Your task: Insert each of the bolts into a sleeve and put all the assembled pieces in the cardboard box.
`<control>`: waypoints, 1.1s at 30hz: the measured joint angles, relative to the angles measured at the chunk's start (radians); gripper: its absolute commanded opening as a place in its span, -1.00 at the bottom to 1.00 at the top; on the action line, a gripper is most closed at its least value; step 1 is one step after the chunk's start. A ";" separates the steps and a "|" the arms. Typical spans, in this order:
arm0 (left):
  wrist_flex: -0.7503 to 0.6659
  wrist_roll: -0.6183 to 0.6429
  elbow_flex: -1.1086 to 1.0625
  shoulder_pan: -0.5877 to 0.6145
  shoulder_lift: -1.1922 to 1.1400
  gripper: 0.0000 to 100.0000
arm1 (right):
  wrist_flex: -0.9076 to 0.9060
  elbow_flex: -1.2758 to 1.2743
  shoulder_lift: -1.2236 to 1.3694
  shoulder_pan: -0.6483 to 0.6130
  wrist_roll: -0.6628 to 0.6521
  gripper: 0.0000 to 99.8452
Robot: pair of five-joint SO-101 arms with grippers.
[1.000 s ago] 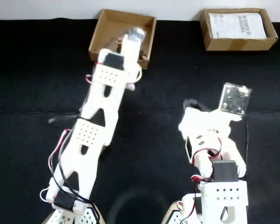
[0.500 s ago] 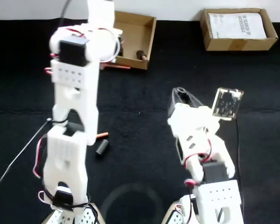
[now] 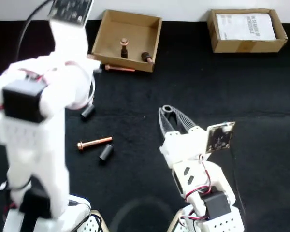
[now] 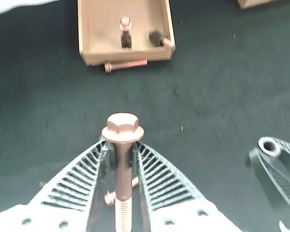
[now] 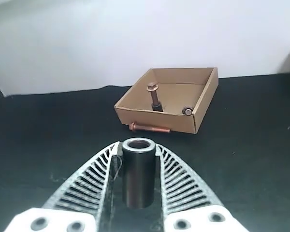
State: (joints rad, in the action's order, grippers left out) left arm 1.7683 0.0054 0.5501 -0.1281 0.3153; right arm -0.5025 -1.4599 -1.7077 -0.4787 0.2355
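Two assembled pieces (image 3: 123, 47) sit in the cardboard box (image 3: 135, 33) at 11 o'clock on the worktop (image 3: 208, 87). Our left gripper (image 4: 121, 146) clamps a bolt (image 4: 122, 128). Our right gripper (image 5: 137, 148) clamps a sleeve (image 5: 137, 179), bore poking free, so we reckon mating's next.

Overhead view down; both wrist views close, toward shared cardboard box (image 3: 135, 30)

A bolt (image 3: 119, 68) lies just before the cardboard box (image 3: 136, 35).
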 measured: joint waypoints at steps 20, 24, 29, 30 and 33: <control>-0.763 0.138 -1.152 0.000 0.609 -0.98 | -0.002 -0.115 -0.106 -0.178 -0.044 -0.99; -1.030 0.186 -1.375 -0.020 0.692 -0.98 | -0.002 -0.115 -0.106 -0.178 -0.044 -0.99; -1.204 0.198 -1.467 -0.104 0.727 -0.98 | -0.002 -0.115 -0.106 -0.178 -0.044 -0.99; -1.232 0.198 -1.470 -0.121 0.729 -0.98 | -0.002 -0.115 -0.106 -0.178 -0.044 -0.99; -1.315 0.198 -1.473 -0.149 0.729 -0.98 | -0.002 -0.115 -0.106 -0.178 -0.044 -0.99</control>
State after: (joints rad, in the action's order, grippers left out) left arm 0.4534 0.2033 -0.9229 -0.2770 1.0441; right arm -0.5040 -1.5750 -1.8136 -0.6567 0.1910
